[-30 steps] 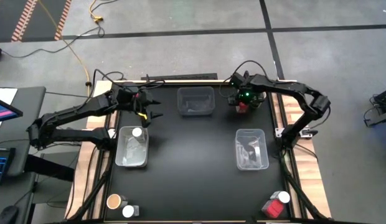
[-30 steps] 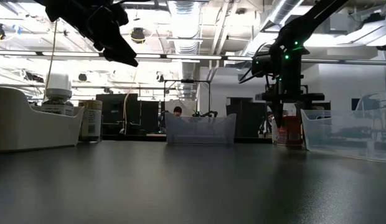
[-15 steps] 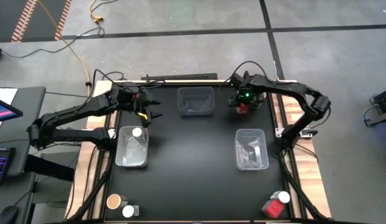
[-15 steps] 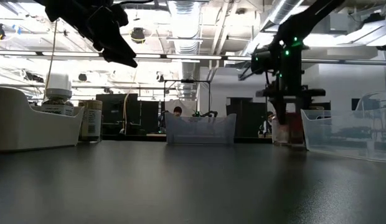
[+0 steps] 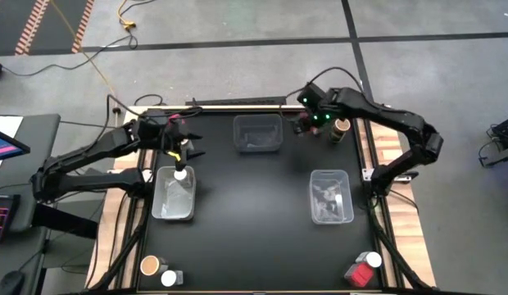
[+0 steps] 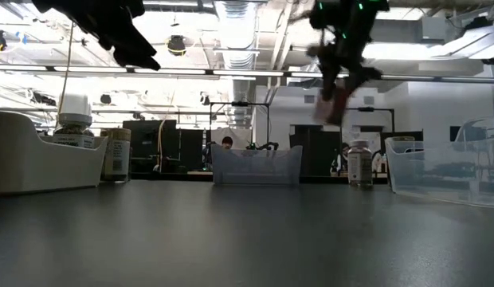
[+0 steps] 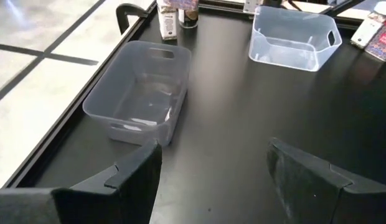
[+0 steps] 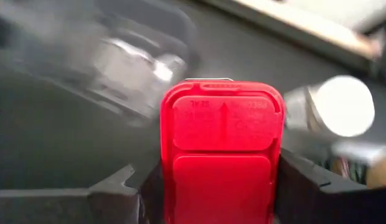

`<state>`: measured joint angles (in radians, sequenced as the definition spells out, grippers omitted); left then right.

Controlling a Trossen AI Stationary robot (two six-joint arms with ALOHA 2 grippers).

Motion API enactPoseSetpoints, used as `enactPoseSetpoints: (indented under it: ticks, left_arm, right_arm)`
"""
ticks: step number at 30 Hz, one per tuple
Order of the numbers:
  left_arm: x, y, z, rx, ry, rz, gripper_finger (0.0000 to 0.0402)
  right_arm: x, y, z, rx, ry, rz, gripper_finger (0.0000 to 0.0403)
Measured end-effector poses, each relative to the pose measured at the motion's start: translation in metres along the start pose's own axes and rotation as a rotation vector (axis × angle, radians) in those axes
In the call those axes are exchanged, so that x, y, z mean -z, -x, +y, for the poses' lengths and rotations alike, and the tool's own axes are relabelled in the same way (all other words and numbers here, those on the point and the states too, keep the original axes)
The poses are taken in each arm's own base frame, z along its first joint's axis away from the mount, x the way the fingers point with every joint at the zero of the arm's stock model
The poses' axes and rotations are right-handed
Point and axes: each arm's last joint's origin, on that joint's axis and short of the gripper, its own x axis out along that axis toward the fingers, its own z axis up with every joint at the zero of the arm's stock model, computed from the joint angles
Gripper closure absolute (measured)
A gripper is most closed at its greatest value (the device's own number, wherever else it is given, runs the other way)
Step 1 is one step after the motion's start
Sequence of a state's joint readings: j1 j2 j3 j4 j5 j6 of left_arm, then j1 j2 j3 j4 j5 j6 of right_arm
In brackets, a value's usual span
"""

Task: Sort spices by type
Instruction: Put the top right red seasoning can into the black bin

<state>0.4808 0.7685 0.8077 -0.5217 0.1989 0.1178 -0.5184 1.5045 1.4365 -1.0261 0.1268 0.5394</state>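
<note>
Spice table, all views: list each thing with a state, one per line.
right gripper: shut on the red-topped spice container, lifted off the table.
red-topped spice container: held, airborne.
left gripper: open, empty.
far bin: empty.
brown-lidded jar: upright on the table.

Two dark jointed arms (image 5: 90, 156), green light on the right wrist (image 5: 317, 117).
</note>
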Motion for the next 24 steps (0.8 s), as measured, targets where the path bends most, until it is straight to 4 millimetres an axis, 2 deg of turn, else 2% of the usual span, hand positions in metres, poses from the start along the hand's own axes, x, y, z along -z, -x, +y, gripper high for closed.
enactPoseSetpoints:
  ticks: [5,9,16,21,24]
  left_arm:
    - [0.000,0.002,-0.001,0.000,0.009,-0.003,0.0127]
    - [0.001,0.002,-0.001,0.000,0.013,0.000,0.0127]
    - [0.003,0.002,-0.001,0.002,0.040,0.023,0.0127]
    - [0.006,0.002,-0.001,0.005,0.048,0.054,0.0127]
    - [0.007,0.003,-0.001,0.005,0.060,0.061,0.0127]
  right_arm:
    - [-0.025,0.021,0.028,-0.083,0.225,-0.126,0.0164]
    - [-0.048,0.018,0.048,-0.093,0.398,-0.170,0.0164]
    - [-0.075,-0.022,0.079,-0.060,0.760,-0.143,0.0164]
    - [-0.073,-0.063,0.088,-0.034,0.991,0.006,0.0164]
    - [-0.070,-0.080,0.087,-0.066,1.043,0.077,0.0164]
